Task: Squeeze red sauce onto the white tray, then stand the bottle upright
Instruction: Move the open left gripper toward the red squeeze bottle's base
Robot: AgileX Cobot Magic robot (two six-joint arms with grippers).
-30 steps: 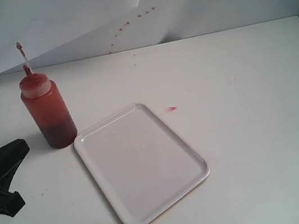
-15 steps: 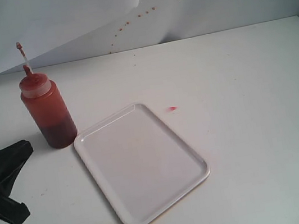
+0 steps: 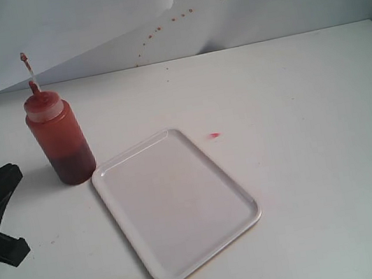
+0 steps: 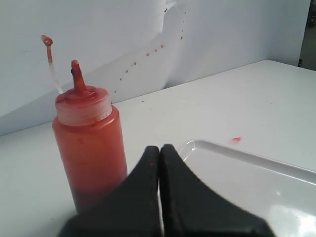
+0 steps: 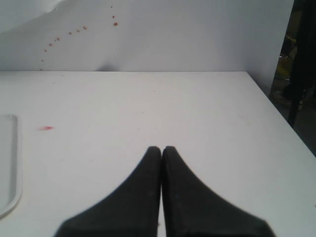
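Observation:
The bottle [image 3: 60,138] stands upright on the white table, tinted red-orange, with a whitish cap and a thin nozzle; it also fills the left part of the left wrist view [image 4: 89,148]. The white tray [image 3: 174,201] lies flat to the right of the bottle, and its surface shows bare in the left wrist view [image 4: 247,182]. No dark-red sauce blob is in view. My left gripper [image 3: 14,171] sits at the left edge, a short way from the bottle, its fingers pressed together [image 4: 160,147] on nothing. My right gripper [image 5: 161,148] is shut and empty over bare table, outside the exterior view.
A small pale pink smear [image 3: 214,135] marks the table just beyond the tray's far right corner. Tiny red specks [image 3: 174,19] dot the white backdrop. The table's right edge [image 5: 276,108] drops off near my right gripper. One end of the tray's rim [image 5: 7,163] shows there.
My left gripper has drawn back to the left, away from the bottle, after edging towards it. The bottle and the tray have not moved.

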